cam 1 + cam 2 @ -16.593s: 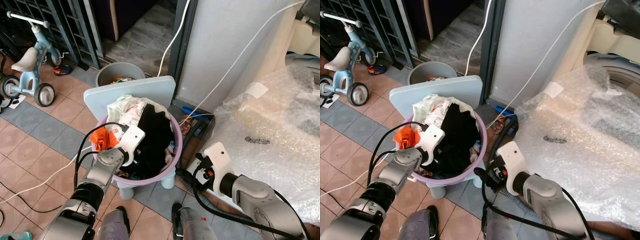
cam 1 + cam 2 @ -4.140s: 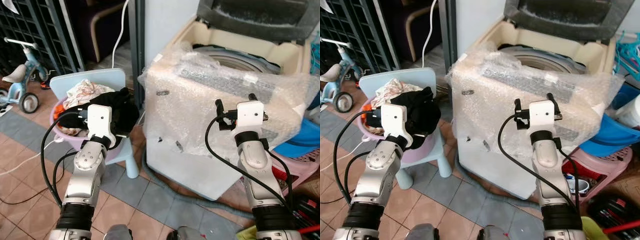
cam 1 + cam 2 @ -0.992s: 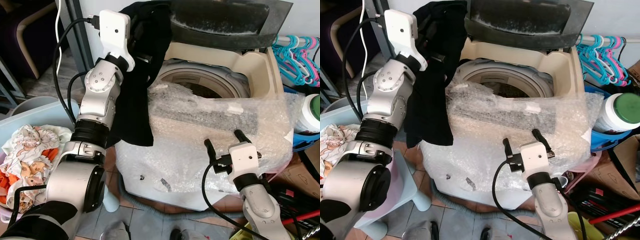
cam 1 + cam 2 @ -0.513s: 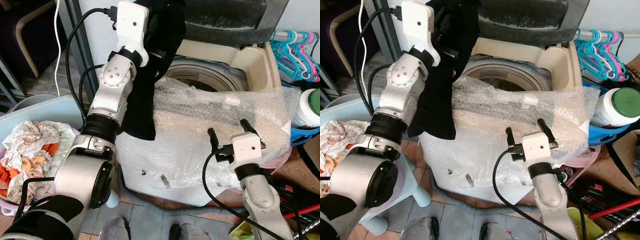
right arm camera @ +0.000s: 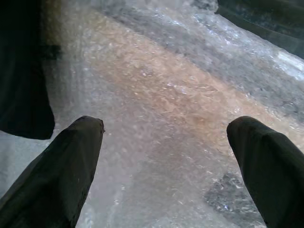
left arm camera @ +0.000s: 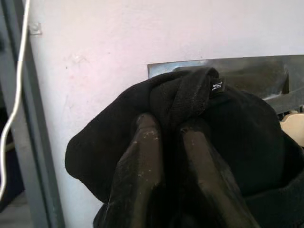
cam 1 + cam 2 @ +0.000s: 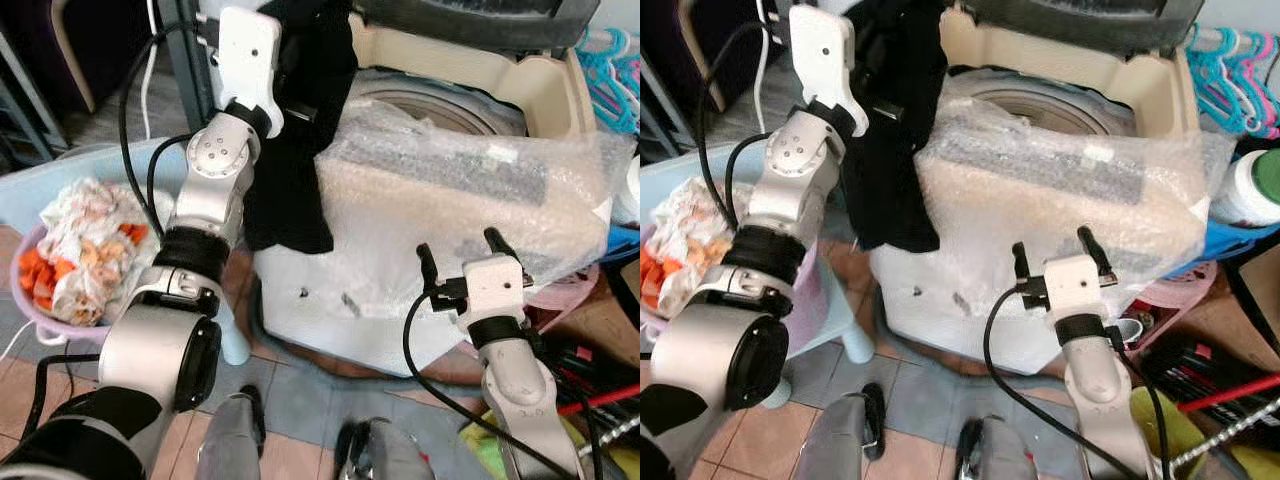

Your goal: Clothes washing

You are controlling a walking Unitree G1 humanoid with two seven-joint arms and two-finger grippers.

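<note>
Tiles cover the floor [image 7: 300,390], some brown and some grey. On them stands a cream washing machine [image 7: 1160,95] with its dark lid [image 7: 480,20] up, so the round drum hole [image 7: 1040,110] is open. Bubble wrap [image 7: 470,210] is draped over the front of the machine and hangs down its front side.

High up on the robot's left, the left gripper [image 6: 166,142] is pressed together on a black cloth [image 7: 295,170]. From the left wrist camera you can see the two fingers [image 6: 142,156] squeezing a bunched fold of the cloth, with a tiny tag on it (too small to read). The cloth is lifted up by the left back corner of the machine. Most of it hangs down beside the machine's left side, just next to the bubble wrap. It is not inside the drum.

Lower down, the right gripper [image 7: 462,255] is held up in front of the machine. Its fingers [image 5: 71,161] are spread wide apart with nothing between them. It points at the bubble wrap and is near it.

To the left sits a purple basket [image 7: 60,325] full of white and orange clothes [image 7: 85,235], resting on a pale blue chair [image 7: 35,185]. Blue and pink hangers [image 7: 1240,60] hang on the far right, and a white jar with a green lid [image 7: 1255,185] stands below them.
</note>
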